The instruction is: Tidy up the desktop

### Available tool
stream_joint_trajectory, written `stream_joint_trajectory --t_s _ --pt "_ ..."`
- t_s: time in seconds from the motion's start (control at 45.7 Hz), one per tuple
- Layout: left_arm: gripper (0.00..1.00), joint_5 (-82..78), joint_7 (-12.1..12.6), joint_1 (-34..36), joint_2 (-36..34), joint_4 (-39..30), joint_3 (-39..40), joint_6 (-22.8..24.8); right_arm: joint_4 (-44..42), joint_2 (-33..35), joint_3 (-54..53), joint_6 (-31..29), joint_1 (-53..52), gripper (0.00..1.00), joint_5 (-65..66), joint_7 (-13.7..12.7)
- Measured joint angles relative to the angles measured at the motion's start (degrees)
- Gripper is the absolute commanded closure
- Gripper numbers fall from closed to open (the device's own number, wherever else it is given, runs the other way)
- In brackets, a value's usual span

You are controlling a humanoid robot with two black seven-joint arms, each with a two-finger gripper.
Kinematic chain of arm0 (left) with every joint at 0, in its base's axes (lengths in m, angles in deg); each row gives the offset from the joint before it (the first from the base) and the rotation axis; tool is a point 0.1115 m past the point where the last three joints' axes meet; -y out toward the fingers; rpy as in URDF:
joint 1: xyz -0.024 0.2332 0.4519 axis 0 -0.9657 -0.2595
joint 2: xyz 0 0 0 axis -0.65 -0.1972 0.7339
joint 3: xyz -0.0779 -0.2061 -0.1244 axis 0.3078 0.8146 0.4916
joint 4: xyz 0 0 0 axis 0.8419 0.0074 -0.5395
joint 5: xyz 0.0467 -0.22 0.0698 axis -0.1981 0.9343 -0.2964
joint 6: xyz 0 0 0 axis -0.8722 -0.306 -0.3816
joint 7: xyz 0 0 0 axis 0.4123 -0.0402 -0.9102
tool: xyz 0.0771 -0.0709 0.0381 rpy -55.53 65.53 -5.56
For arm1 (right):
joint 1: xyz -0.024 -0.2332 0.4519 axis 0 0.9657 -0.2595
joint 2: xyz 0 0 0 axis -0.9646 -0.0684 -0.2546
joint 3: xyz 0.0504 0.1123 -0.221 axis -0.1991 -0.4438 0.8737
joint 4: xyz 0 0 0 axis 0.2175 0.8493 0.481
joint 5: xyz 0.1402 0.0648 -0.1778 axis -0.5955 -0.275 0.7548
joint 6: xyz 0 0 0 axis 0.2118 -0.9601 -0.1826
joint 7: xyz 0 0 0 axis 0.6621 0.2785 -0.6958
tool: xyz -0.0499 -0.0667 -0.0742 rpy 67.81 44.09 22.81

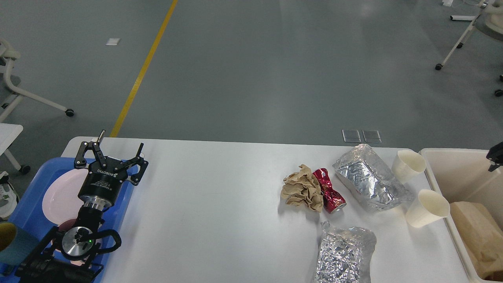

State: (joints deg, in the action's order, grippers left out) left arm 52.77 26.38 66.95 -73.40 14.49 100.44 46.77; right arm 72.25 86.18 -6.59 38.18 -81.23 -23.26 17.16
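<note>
The white desktop (212, 204) fills the lower view. On its right half lie a crumpled brown paper (301, 191), a crushed red can (329, 191), a silver foil bag (369, 182), a second foil bag (345, 253) at the front edge, and two cream paper cups (408, 165) (427, 208) on their sides. My left gripper (112, 150) stands open and empty over the desktop's far left corner, above the tray's edge. Only a small dark piece of my right gripper (496, 155) shows at the right border, above the bin; its fingers cannot be told apart.
A blue tray (23, 184) at the left holds a pink plate (59, 194), with a teal cup (11, 243) at its front. A cream bin (456, 177) at the right holds a brown paper bag (477, 232). Chair legs on wheels stand on the grey floor beyond.
</note>
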Motion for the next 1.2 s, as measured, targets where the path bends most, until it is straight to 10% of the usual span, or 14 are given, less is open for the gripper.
stream_joint_trajectory --t_s 0.175,0.415,0.547,0.809,1.203 --pt "0.04 0.00 0.00 -0.02 0.00 0.00 0.00 0.00 13.29 -2.50 1.13 -4.72 -15.61 0.00 -0.39 -9.75" --pt "0.03 0.00 0.00 -0.06 0.02 0.00 0.00 -0.03 28.11 -18.75 14.68 -6.66 -34.27 0.00 -13.74 -10.53" --pt "0.03 0.00 0.00 -0.07 0.02 0.00 0.00 -0.05 34.58 -23.80 18.76 -6.78 -39.37 0.03 -20.40 -6.41" --pt "0.03 0.00 -0.07 -0.07 0.02 0.00 0.00 -0.11 48.45 -28.63 17.87 -3.01 -45.42 0.08 -20.69 11.76" --pt "0.03 0.00 0.00 -0.01 0.01 0.00 0.00 -0.07 51.48 -29.61 16.48 7.49 -41.19 0.08 -17.64 14.59"
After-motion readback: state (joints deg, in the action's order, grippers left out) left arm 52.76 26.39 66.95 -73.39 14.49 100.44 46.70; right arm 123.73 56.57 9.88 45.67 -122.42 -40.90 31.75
